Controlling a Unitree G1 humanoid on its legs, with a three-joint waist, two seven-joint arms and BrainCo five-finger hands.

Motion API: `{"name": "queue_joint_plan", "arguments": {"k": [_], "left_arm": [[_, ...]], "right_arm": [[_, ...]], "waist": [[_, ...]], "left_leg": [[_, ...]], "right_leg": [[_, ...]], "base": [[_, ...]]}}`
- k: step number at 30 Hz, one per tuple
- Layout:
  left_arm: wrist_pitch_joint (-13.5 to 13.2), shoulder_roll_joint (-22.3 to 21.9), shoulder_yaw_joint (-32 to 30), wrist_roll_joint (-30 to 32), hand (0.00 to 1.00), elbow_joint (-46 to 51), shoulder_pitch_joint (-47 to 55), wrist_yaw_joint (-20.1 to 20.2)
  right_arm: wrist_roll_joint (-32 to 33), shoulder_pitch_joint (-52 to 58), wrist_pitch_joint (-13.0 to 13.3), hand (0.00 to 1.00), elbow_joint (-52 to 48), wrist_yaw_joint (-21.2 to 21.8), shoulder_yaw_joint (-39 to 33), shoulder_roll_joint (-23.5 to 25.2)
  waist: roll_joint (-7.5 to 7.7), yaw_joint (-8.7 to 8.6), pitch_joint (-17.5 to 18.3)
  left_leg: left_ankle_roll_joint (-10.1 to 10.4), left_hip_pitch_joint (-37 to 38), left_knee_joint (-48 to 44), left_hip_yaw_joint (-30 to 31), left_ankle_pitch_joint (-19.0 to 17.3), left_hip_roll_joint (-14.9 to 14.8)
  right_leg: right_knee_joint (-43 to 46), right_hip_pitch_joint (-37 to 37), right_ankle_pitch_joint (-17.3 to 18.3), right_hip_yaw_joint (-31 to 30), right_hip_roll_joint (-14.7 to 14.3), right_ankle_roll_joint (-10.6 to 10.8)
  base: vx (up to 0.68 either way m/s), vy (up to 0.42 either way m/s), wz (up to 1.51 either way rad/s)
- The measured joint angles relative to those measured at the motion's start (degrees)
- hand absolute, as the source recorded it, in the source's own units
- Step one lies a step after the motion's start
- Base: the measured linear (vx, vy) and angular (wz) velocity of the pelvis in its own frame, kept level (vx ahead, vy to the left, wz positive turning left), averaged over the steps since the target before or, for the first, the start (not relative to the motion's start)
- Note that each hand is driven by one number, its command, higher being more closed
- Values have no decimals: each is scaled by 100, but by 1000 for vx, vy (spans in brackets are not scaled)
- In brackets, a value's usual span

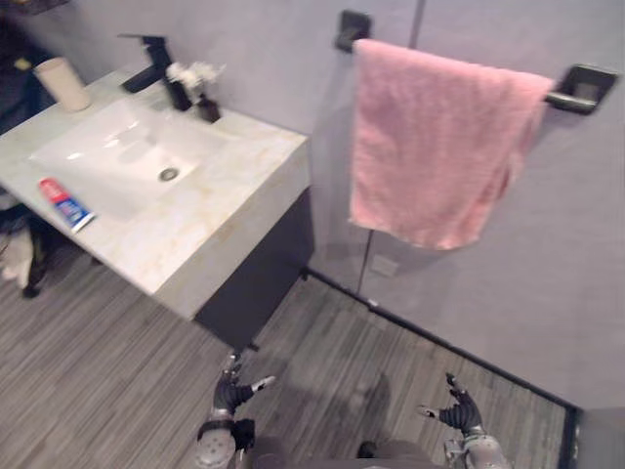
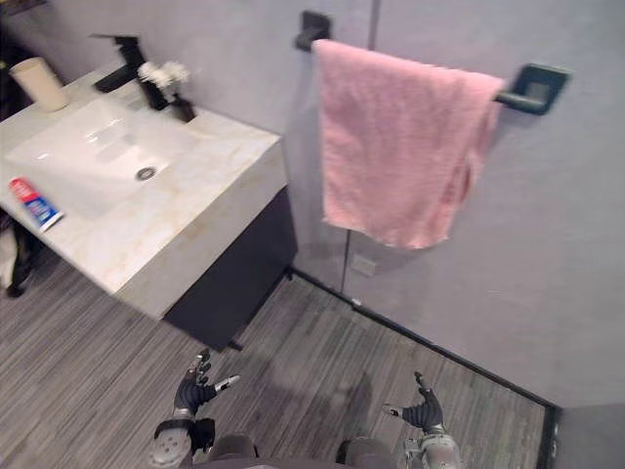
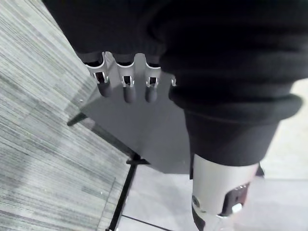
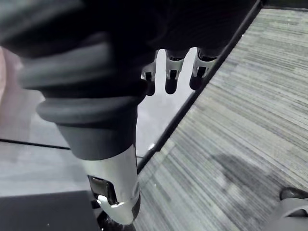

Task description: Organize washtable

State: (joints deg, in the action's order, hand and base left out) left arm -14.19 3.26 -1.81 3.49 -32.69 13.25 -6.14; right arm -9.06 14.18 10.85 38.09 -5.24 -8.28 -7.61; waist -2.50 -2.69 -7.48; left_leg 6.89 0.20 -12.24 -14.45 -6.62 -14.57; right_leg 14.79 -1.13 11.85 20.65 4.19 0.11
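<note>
Hanging low over the floor, the left hand (image 1: pixel 232 394) and right hand (image 1: pixel 459 414) are both relaxed and empty, well apart from the washtable (image 1: pixel 229 210). The toothpaste tube (image 1: pixel 65 203) lies at its front edge and the cup (image 1: pixel 62 83) at a back corner. No tidying seems begun, so the next move calls for stepping closer and reaching for the tube.

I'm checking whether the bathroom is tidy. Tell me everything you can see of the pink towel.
The pink towel is a soft, terry-looking cloth draped over a dark wall bar with square mounts, to the right of the washtable. It hangs opened out but uneven: set nearer the bar's left end, with a wavy bottom edge that dips lowest near the right. Only the bar holds it, in front of the grey wall.
</note>
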Motion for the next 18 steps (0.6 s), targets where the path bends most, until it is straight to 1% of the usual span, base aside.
{"name": "queue_joint_plan", "arguments": {"k": [1,2,3,4,7,10,11,13,14,15,16,17,18], "left_arm": [[0,36,1,4,0,-9,-12,0],[0,153,0,19,0,-103,-48,-2],[14,266,1,79,0,-208,-43,-1],[21,406,1,180,0,-314,37,-1],[20,499,-63,195,0,-412,130,-3],[19,501,-121,195,0,-563,138,-19],[19,501,-124,194,0,-589,138,-20],[19,481,-159,193,0,-636,133,-21],[17,479,-165,191,0,-621,124,-21],[8,480,-181,182,0,-606,109,-28],[22,466,-287,172,0,-608,83,-37],[21,456,-354,164,0,-610,39,-50],[23,451,-375,157,0,-616,26,-57]], "right_arm": [[3,-12,2,0,6,0,-19,15],[3,-90,12,0,86,5,-20,39],[4,-150,8,0,179,11,-20,83],[4,-142,11,0,201,14,-19,144],[0,-141,9,0,236,32,-14,194],[0,-231,-9,0,372,42,38,215],[-1,-233,-9,0,371,44,45,222],[2,-263,-9,0,367,45,170,248],[3,-264,-10,0,368,44,171,256],[5,-286,-10,0,367,38,169,261],[7,-316,-12,0,367,31,164,271],[9,-337,-8,0,364,30,164,273],[18,-367,-5,0,366,28,165,276]], "waist": [[-4,-2,37],[9,70,50],[66,63,78],[116,57,122],[148,51,185],[150,63,180],[156,72,176],[207,117,114],[199,127,115],[175,169,100],[212,195,62],[271,173,36],[304,157,-11]], "left_leg": [[112,64,286,-1,73,57],[167,159,601,18,153,133],[109,175,628,22,203,206],[71,260,637,19,229,330],[-69,297,829,44,334,521],[-216,215,1246,341,701,794],[-222,196,1262,363,725,809],[-298,-129,1206,758,858,934],[-337,-260,1171,869,902,965],[-475,-509,1141,964,960,1041],[-994,-693,1179,409,713,1043],[-1096,-675,1219,-6,643,1031],[-1073,-672,1224,-334,658,981]], "right_leg": [[-152,9,-105,6,-16,31],[-438,89,-334,33,-30,93],[-629,194,-473,44,4,128],[-872,387,-640,42,47,216],[-1063,493,-805,70,169,312],[-1123,414,-943,305,328,377],[-1117,401,-943,330,341,382],[-1082,366,-875,811,459,460],[-1059,357,-861,987,500,475],[-995,353,-830,1381,595,499],[-1036,413,-806,1900,738,555],[-1089,463,-832,2105,828,598],[-1095,523,-845,2280,913,618]], "base": [[-109,274,59],[-105,248,17],[-116,239,12],[-92,163,10],[-143,134,13],[-165,88,40],[-147,58,53],[-128,32,87],[-166,47,141],[-137,72,195],[-107,88,215],[-16,90,184],[53,156,157]]}}
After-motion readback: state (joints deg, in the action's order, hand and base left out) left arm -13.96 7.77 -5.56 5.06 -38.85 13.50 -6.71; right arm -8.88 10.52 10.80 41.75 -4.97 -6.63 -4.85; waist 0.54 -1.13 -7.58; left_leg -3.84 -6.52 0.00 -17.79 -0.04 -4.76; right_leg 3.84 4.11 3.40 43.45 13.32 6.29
